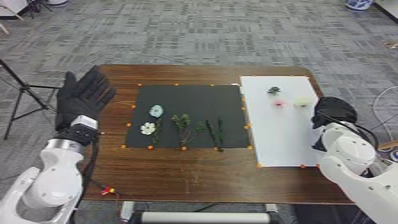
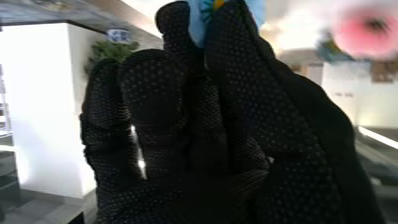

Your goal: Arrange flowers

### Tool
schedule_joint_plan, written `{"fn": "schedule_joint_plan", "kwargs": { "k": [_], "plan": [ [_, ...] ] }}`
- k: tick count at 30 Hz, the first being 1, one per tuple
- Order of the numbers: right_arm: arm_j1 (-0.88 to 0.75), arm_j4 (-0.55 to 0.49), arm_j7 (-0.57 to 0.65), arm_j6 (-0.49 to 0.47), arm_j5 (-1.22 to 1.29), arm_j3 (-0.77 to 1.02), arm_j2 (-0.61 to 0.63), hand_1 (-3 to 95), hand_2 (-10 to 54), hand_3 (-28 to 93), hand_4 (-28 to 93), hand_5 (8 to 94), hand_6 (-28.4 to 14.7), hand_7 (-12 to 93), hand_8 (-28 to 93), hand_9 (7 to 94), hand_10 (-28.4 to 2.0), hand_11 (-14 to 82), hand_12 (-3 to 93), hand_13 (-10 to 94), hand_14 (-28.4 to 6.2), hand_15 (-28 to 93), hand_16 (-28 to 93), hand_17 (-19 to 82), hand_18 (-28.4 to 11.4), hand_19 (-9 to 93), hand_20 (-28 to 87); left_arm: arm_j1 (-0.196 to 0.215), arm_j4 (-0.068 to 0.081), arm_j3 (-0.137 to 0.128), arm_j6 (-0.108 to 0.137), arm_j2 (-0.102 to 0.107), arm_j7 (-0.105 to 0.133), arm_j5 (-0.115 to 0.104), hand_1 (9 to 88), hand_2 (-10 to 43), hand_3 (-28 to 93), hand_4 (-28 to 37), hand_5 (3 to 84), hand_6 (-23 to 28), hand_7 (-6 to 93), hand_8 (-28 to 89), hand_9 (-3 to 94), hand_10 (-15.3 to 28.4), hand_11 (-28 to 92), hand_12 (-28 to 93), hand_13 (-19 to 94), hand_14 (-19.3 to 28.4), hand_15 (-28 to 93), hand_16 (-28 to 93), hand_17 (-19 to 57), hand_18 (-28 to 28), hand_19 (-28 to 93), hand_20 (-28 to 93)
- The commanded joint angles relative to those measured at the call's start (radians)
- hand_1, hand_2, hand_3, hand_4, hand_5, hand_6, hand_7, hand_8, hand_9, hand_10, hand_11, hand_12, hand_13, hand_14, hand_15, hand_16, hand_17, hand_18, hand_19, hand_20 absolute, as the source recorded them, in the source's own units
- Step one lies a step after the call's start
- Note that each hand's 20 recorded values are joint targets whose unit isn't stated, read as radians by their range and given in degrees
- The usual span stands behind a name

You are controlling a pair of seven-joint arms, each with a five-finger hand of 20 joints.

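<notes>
- Fingers and thumb of the right hand (image 1: 334, 108) drawn in narrow, pinching a light blue piece (image 2: 197, 26) with a touch of yellow, by the board's right edge!
- Left hand (image 1: 80, 99): fingers straight, at the table's (image 1: 191, 180) left side.
- Black mat (image 1: 191, 94): blue flower (image 1: 156, 110), white flower (image 1: 147, 128), green sprigs (image 1: 181, 121), dark stems (image 1: 218, 134).
- White board (image 1: 282, 142) beside it: dark flower (image 1: 274, 90), pink flower (image 1: 279, 103), pale yellow flower (image 1: 302, 101).

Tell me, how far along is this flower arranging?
Partway, it seems. A pink flower, a pale yellow flower and a dark sprig already sit on the white board. The right hand seems to pinch something light blue. Left: the white flower, pale blue flower and green sprigs, on the black mat.
</notes>
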Motion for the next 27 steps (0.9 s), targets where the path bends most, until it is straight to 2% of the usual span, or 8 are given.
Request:
{"fn": "schedule_joint_plan", "kwargs": {
  "k": [1, 7, 15, 18, 22, 27],
  "plan": [
    [0.042, -0.180, -0.078, 0.198, 0.014, -0.018, -0.041, 60.8, -9.5, 67, -28, 73.5, 0.1, 35, 11, 82.9, -8.2, 10.4, 41.5, 71, -6.4, 60, 41, 32, -21.1, 74, 38, 0.049, 0.002, -0.030, 0.009, 0.001, 0.002, -0.008, 26.7, 18.4, 59, -28.3, 37.1, 8.5, 4.0, -7, 24.8, 13.1, 14, 8, 16, 10.6, 10, -3, -6.3, 12.5, 30, 7],
    [0.270, -0.155, -0.178, 0.217, 0.078, -0.226, -0.150, 60.8, -9.5, 67, -28, 73.6, 0.0, 35, 11, 82.7, -8.0, 10.4, 41.6, 71, -6.2, 60, 42, 32, -20.9, 74, 38, 0.057, 0.006, -0.034, 0.017, 0.000, 0.001, -0.005, 26.9, 18.2, 60, -28.3, 37.0, 8.5, 3.9, -7, 24.8, 13.1, 14, 8, 16, 10.5, 10, -3, -6.3, 12.5, 30, 7],
    [0.597, 0.067, -0.294, 0.165, 0.225, -0.532, -0.378, 60.7, -9.5, 66, -28, 72.8, 0.5, 36, 10, 82.2, -7.3, 10.0, 41.3, 70, -6.1, 59, 42, 32, -20.3, 73, 38, 0.053, 0.012, -0.034, 0.012, -0.006, 0.006, -0.004, 27.3, 18.1, 60, -28.3, 37.0, 8.5, 3.9, -7, 24.8, 13.1, 14, 8, 16, 10.6, 10, -3, -6.3, 12.5, 30, 7],
    [0.659, 0.133, -0.325, 0.148, 0.227, -0.601, -0.442, 60.6, -9.5, 66, -28, 72.5, 0.5, 36, 9, 82.2, -7.2, 9.9, 41.1, 70, -6.3, 59, 42, 31, -20.2, 73, 38, 0.053, 0.011, -0.036, 0.015, -0.007, 0.010, -0.002, 27.3, 18.0, 60, -28.3, 37.0, 8.5, 3.9, -7, 24.7, 13.0, 13, 8, 16, 10.5, 10, -3, -6.3, 12.5, 30, 7],
    [0.712, 0.219, -0.346, 0.157, 0.219, -0.682, -0.509, 60.4, -9.5, 66, -28, 72.2, 0.6, 37, 8, 82.1, -7.1, 10.0, 41.2, 70, -6.3, 59, 42, 31, -20.1, 73, 38, 0.049, 0.014, -0.036, 0.023, -0.007, 0.021, -0.010, 28.0, 18.1, 59, -28.3, 37.0, 8.5, 3.8, -7, 24.7, 13.1, 13, 8, 16, 10.5, 10, -3, -6.3, 12.5, 30, 7],
    [0.769, 0.295, -0.309, 0.157, 0.227, -0.781, -0.562, 60.1, -9.5, 66, -28, 71.8, 1.0, 38, 6, 82.0, -6.9, 9.7, 40.6, 70, -6.3, 59, 41, 32, -20.1, 72, 38, 0.038, 0.015, -0.029, 0.020, 0.000, 0.026, -0.007, 27.7, 18.4, 58, -28.3, 37.0, 8.5, 3.8, -7, 24.8, 13.1, 14, 8, 16, 10.5, 10, -3, -6.2, 12.5, 30, 7]
  ]
}}
